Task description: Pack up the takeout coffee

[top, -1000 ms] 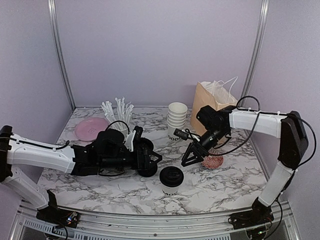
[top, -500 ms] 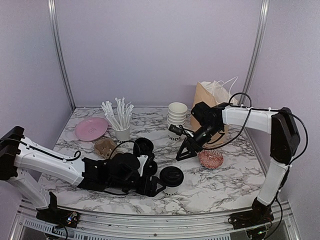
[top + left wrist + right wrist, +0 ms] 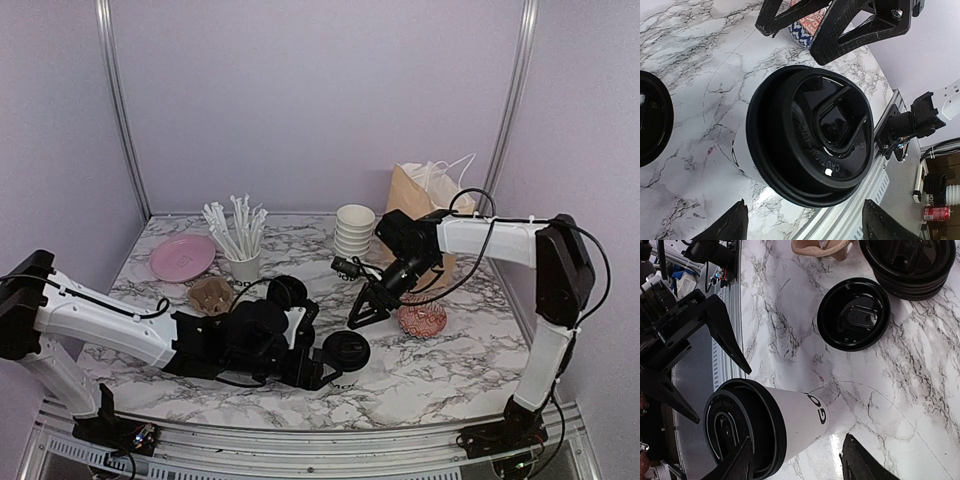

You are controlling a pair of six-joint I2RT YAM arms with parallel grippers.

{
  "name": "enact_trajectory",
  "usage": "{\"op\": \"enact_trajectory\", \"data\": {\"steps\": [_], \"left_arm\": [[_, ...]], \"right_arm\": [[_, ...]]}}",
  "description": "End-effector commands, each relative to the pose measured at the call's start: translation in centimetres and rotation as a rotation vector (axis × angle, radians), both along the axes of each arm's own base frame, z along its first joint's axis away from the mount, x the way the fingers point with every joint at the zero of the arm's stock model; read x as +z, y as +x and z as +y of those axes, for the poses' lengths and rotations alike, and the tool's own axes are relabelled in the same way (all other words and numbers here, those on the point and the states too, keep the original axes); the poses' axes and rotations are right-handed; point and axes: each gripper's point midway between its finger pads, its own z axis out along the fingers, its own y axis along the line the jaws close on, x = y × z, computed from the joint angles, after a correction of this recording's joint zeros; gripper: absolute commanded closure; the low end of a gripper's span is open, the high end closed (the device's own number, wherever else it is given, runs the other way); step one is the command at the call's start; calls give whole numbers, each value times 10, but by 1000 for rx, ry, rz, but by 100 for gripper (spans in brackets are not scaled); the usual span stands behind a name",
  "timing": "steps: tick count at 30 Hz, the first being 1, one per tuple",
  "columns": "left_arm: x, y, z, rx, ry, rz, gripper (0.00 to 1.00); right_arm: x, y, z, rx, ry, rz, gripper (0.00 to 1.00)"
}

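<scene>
A takeout coffee cup (image 3: 344, 358), white with black letters and a black lid, stands near the table's front edge. In the left wrist view the cup (image 3: 810, 135) sits just ahead of my open left gripper (image 3: 805, 227), whose fingers stand wide on either side and do not touch it. My left gripper (image 3: 322, 366) is low at the cup's left side. My right gripper (image 3: 362, 312) is open and hovers just behind and above the cup. In the right wrist view the cup (image 3: 775, 427) lies ahead and to the left of the right gripper's (image 3: 797, 465) spread fingers. The brown bag (image 3: 424, 196) stands at the back right.
A patterned bowl (image 3: 423, 318) sits right of the right gripper. A stack of lidless cups (image 3: 355, 232), a cup of straws (image 3: 240, 262), a pink plate (image 3: 183, 257) and a brown cardboard piece (image 3: 210, 293) stand behind. A loose black lid (image 3: 854, 314) and a lid stack (image 3: 912, 260) lie nearby.
My left arm has swung forward and right until its gripper reached the cup. My right gripper has moved left and down toward the same cup.
</scene>
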Motion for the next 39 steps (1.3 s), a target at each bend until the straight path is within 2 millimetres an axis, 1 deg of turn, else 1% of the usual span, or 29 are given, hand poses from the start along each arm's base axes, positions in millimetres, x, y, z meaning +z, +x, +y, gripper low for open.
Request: {"op": "enact_trajectory", "data": {"steps": [1,9,14,18,20,22,27,31,32,34,37,39], "left_arm": [[5,0,-9,-9,-23,3,21],[-15,15,0,81,-17,57,23],[-7,7,-8,18,-69,72,22],[6,-4,-18,-53,-135,87,20],[10,-5,-20,-55,-154,95,20],[8,-2,-20,-37,-153,111,20],[-13,12,-6,45,-124,161,23],[-23,24,5,104,-122,187,24],[-30,26,9,122,-112,202,25],[-51,29,19,163,-87,271,26],[-88,22,32,200,-39,386,31],[-109,17,42,223,7,432,34]], "right_arm": [[-2,-4,4,25,13,16,42],[-8,-9,3,36,4,28,42],[-13,-13,2,41,-8,33,42],[-15,-12,1,38,-14,30,42],[-16,-12,1,38,-13,32,42],[-16,-12,2,39,-14,30,42],[-17,-11,2,37,-18,30,42],[-20,-11,1,35,-24,28,42],[-21,-11,0,34,-25,29,42],[-23,-12,0,34,-28,33,42],[-27,-13,-1,32,-33,38,42],[-33,-11,-2,12,-55,39,42]]}}
